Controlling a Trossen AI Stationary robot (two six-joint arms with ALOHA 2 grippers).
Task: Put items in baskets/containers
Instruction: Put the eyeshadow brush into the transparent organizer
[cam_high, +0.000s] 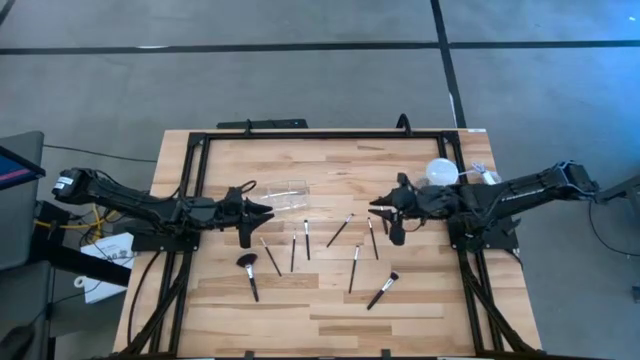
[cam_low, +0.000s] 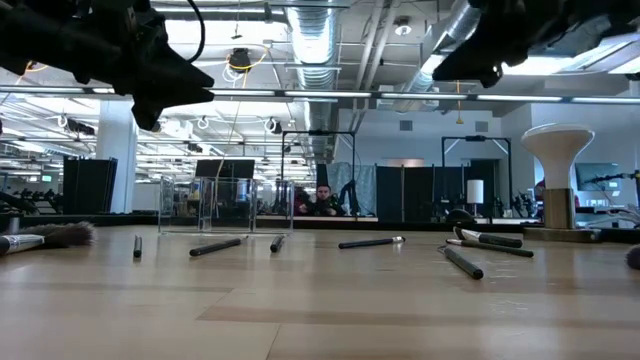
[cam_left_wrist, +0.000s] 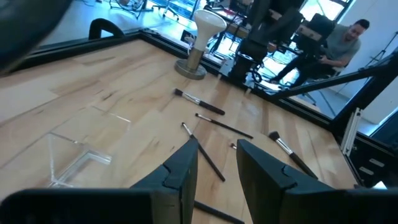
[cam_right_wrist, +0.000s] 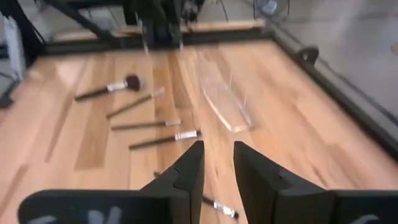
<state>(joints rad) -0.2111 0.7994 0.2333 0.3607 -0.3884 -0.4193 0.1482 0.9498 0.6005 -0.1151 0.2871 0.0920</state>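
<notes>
You have two dark, near-black jointed arms, the left arm (cam_high: 140, 205) and the right arm (cam_high: 510, 190), each built of blocky segments. Black cables trail from both bases, with a yellow cable by the left one. Each gripper ends in two flat, angular black fingers (cam_left_wrist: 180, 174).

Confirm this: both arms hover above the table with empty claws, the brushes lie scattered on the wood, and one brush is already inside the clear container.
Wrong on one point: the clear container is empty, as the high view shows. Every brush lies on the wood outside it. The rest holds: the left claw and right claw hover above the table, holding nothing.
</notes>
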